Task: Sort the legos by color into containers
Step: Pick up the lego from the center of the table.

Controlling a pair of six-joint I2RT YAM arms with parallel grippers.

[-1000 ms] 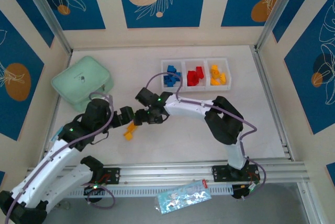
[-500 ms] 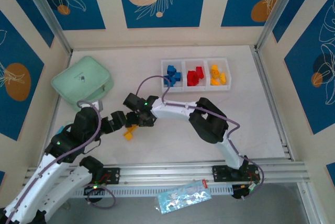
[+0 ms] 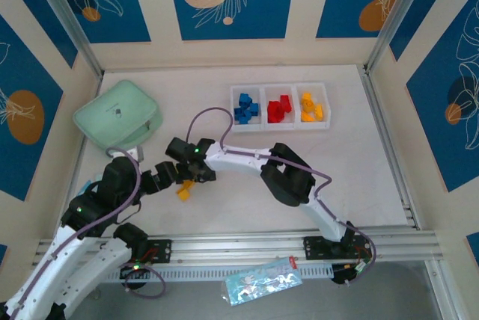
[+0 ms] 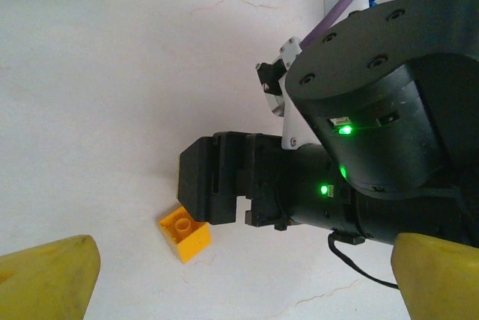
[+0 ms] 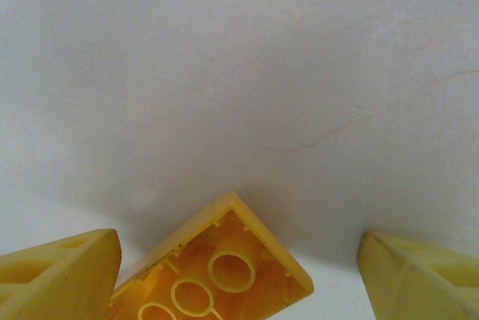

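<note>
Right gripper [image 5: 239,279] had swung left to left-centre of the top view with its fingers spreading wider. It straddled the yellow-orange lego [image 3: 183,190] lying on the table, not pinched yet. Left gripper [image 4: 239,275] had backed off, fingers spread, empty. The white tray [image 3: 262,128] sat upper right.

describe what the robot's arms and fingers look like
The left arm and right arm are white shells with black rounded joint housings, small green lights and a purple cable looping alongside each. The fingers are yellow wedge-shaped pads.
</note>
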